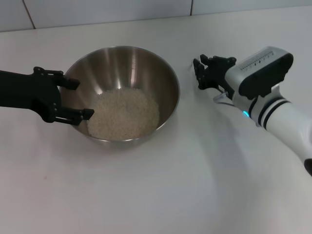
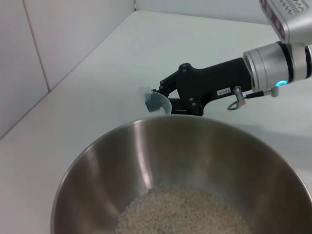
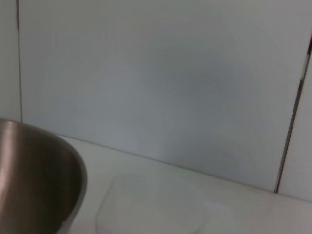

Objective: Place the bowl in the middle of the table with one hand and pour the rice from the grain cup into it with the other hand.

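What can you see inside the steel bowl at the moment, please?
A loose heap of rice covers the floor of the bowl; the bottom beneath it is hidden. The walls above the rice are bare.

Silver bowl [image 1: 139,63], off-white rice [image 1: 124,113], white table [image 1: 161,185]

Rear wall of large pale grey-white glossy tiles [image 3: 161,83], divided by thin dark grout lines [image 3: 291,117], one running vertically near each side. The wall meets a smooth white work surface [image 1: 146,195] at a straight joint. Lighting even and diffuse, casting soft shadows; faint sheen on the tiles.
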`<move>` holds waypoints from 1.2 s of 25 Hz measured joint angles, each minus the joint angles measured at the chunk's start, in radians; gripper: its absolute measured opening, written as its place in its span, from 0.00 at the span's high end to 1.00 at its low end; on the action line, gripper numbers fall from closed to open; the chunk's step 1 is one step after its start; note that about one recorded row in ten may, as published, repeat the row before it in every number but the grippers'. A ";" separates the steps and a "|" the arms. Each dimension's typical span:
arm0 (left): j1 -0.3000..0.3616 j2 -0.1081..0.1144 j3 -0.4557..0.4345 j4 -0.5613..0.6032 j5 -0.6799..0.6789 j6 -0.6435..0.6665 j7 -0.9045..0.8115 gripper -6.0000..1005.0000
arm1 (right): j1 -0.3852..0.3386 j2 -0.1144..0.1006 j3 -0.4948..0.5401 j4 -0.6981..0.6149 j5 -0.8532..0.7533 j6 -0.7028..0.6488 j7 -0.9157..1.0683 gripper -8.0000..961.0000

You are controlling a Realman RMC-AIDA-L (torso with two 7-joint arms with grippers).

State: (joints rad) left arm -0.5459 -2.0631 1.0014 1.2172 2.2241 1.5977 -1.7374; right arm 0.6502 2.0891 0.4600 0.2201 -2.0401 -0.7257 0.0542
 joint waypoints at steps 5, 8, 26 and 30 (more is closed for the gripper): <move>-0.002 0.000 0.000 -0.002 0.000 0.000 0.000 0.17 | -0.048 -0.001 0.022 0.037 0.008 -0.003 0.003 0.80; -0.003 0.000 0.000 -0.002 0.000 0.000 0.000 0.17 | -0.098 -0.007 0.028 0.077 0.005 -0.013 0.004 0.66; 0.012 -0.002 0.000 -0.002 0.000 -0.010 0.007 0.17 | -0.226 -0.165 0.047 0.057 -0.282 -0.929 0.323 0.13; 0.015 -0.002 0.000 0.003 0.000 -0.015 0.009 0.17 | -0.035 -0.226 0.043 -0.123 -0.529 -0.909 0.653 0.13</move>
State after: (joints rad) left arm -0.5306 -2.0646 1.0014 1.2199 2.2241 1.5825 -1.7288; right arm 0.6152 1.8631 0.5026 0.0971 -2.5687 -1.6348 0.7067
